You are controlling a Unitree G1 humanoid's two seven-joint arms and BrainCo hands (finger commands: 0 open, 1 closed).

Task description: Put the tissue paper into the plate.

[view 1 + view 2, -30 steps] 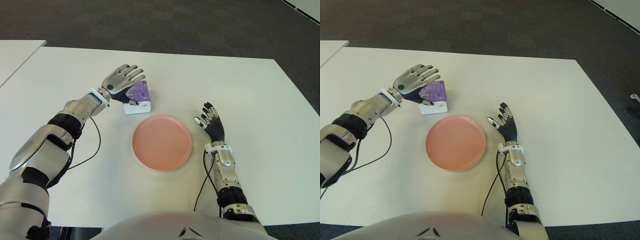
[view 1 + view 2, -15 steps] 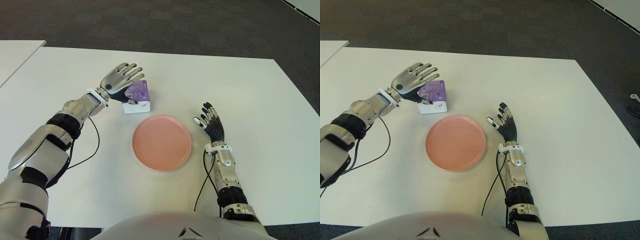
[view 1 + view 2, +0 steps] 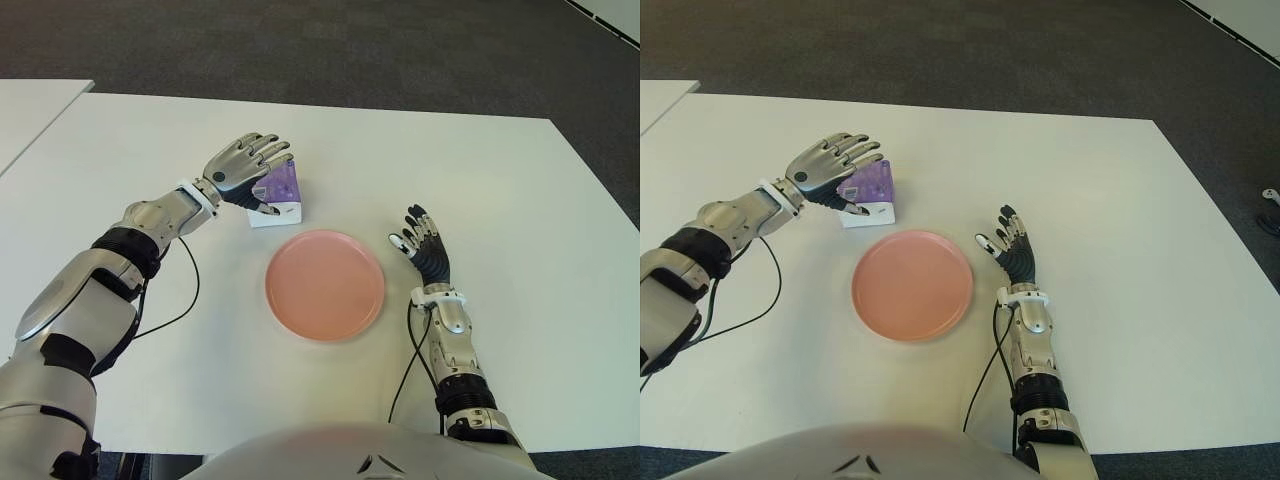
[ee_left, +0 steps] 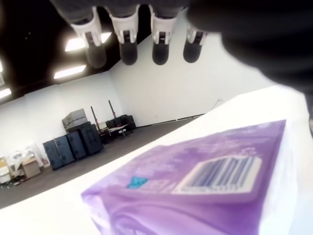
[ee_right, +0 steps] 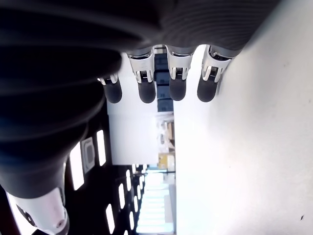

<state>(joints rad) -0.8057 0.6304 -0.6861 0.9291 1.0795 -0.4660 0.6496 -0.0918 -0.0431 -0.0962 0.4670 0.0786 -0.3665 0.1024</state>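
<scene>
The tissue pack (image 3: 277, 193), purple on top with a white base, sits on the white table (image 3: 500, 180) just behind the pink plate (image 3: 324, 284), close to its far left rim and outside it. The left hand (image 3: 245, 168) hovers over the pack with fingers spread apart, not closed on it. The right hand (image 3: 425, 250) shows to the right of the plate, fingers loosely extended and holding nothing.

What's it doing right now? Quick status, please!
Left hand open, over the tissue pack, not gripping yet. Right hand open, idle right of the plate. Plate empty. Nothing in the way.
</scene>
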